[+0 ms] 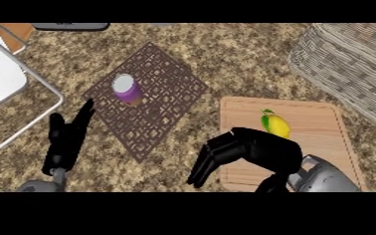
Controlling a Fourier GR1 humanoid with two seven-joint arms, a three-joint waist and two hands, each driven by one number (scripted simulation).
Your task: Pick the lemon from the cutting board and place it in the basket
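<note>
A yellow lemon (277, 125) with a green tip lies on the wooden cutting board (323, 124) at the right. My right hand (249, 152) hovers over the board's near left part, just below and left of the lemon, fingers hanging relaxed and holding nothing. The woven basket (339, 62) stands at the upper right, beyond the board. My left hand (64, 142) rests at the lower left with its fingers straight and pointing up.
A dark patterned mat (158, 99) lies in the middle of the counter with a purple cup with a white top (127, 90) on it. A white tray with a metal rim (18, 87) sits at the left edge.
</note>
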